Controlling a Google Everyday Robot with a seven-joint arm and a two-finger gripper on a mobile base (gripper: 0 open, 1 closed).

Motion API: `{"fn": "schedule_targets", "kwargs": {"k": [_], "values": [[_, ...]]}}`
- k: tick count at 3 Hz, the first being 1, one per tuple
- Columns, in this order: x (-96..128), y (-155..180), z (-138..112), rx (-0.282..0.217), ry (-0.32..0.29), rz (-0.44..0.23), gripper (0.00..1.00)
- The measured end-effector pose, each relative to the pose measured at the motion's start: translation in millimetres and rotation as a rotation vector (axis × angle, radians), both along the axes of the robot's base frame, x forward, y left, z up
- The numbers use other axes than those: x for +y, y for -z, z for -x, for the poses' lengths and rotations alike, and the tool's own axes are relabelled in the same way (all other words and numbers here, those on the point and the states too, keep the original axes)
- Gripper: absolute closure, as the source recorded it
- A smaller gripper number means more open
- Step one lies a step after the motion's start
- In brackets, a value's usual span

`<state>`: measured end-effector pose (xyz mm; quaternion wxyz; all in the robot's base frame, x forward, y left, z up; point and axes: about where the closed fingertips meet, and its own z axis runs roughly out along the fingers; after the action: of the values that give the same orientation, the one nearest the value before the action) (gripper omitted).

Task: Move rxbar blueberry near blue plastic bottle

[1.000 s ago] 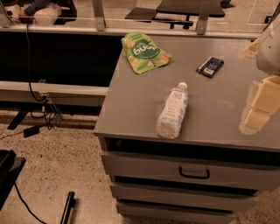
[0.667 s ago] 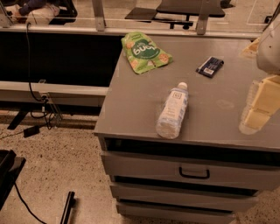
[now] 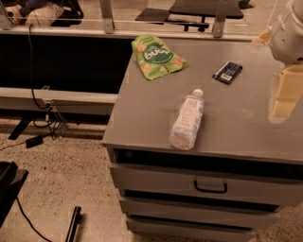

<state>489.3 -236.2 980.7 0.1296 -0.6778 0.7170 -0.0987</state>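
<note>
The rxbar blueberry (image 3: 227, 72) is a small dark navy wrapper with a white label patch, lying flat toward the back right of the grey cabinet top (image 3: 142, 123). The blue plastic bottle (image 3: 187, 119) lies on its side near the front middle, white cap pointing away from the front edge. My gripper (image 3: 283, 97) hangs at the right edge of the view, above the top's right side, to the right of and nearer than the bar. It holds nothing that I can see.
A green snack pouch (image 3: 155, 55) lies at the back left of the top. Drawers with a handle (image 3: 210, 187) are below the front edge. Cables (image 3: 40, 101) run along the floor to the left. A railing (image 3: 109, 14) stands behind.
</note>
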Motion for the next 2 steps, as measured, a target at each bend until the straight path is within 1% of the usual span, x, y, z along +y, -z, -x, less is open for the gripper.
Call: {"fn": "schedule_targets", "kwargs": {"k": [1,2], "values": [[-1,8,-42,0.053,-0.169,0.041,0.0],[-2,-8,-65,0.001,-0.256,0.051,0.0]]}}
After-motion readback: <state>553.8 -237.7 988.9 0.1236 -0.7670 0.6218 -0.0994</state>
